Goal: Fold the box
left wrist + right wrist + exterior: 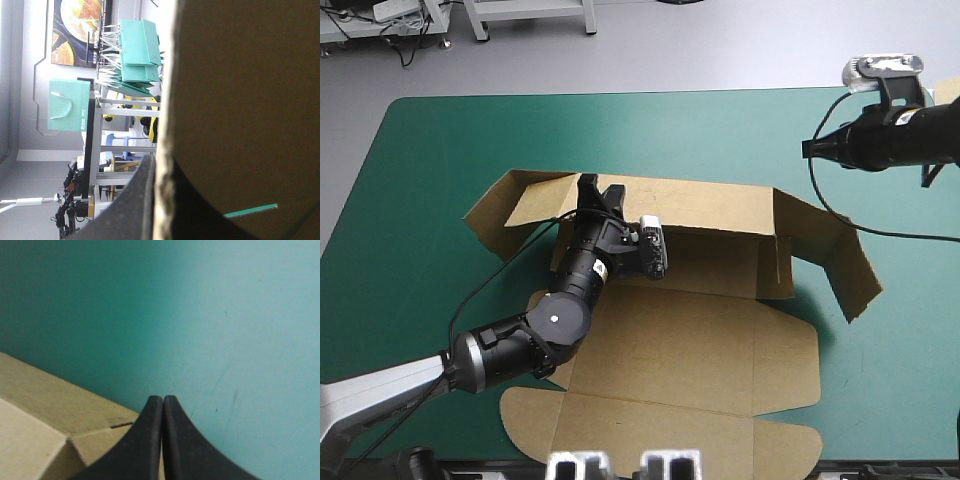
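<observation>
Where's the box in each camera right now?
High view: box at the middle of the teal-green cover, far wall raised.
Left wrist view: box fills most of it, clamped between the left jaws.
Right wrist view: box corner beside the shut right jaws.
Shared landmark: the teal-green cover.

Uneven overhead light, soft shadows, one view half in shade.
High view: the teal-green cover runs from dark on the left to pale on the right, and shadows around the box are faint. Left wrist view: the board nearest the camera lies in deep shade against a bright room, its surface detail perhaps lost. Right wrist view: the cover runs from dim on one side of the right gripper to pale glare on the other.
</observation>
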Robot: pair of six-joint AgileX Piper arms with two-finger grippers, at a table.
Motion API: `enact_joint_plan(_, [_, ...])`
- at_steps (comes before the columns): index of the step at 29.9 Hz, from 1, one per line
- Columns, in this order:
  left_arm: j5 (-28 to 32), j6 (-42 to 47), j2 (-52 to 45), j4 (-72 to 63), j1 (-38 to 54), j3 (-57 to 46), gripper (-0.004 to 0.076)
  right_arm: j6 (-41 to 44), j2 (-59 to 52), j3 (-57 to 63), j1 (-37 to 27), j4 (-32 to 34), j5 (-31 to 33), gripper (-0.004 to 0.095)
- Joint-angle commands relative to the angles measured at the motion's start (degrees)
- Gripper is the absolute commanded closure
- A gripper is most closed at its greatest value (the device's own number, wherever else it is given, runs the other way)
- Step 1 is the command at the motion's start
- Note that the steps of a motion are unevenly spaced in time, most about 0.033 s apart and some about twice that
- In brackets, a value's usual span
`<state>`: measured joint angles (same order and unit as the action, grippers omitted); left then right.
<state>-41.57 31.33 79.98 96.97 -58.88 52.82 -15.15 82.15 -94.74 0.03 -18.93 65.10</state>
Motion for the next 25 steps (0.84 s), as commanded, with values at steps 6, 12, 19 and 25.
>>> enact_joint_plan(6, [-3.6,1.3,0.2,6.2,-0.2,1.7,0.0732,-4.3,3.4,-0.6,0.0,-2.6,5.9,0.0921])
enact_joint_plan(12, [-8.5,2.2,3.0,6.3,-0.2,1.7,0.0732,-5.1,3.1,2.2,-0.1,-2.6,6.7,0.0921])
enact_joint_plan(19, [-9.6,5.7,3.3,7.2,-0.2,1.7,0.0732,-7.1,3.1,6.1,-0.2,-2.4,6.6,0.0921])
enact_joint_plan(25, [-10.5,9.6,3.3,7.2,-0.2,1.7,0.0732,-7.5,3.1,6.4,-0.2,-1.0,6.0,0.0921])
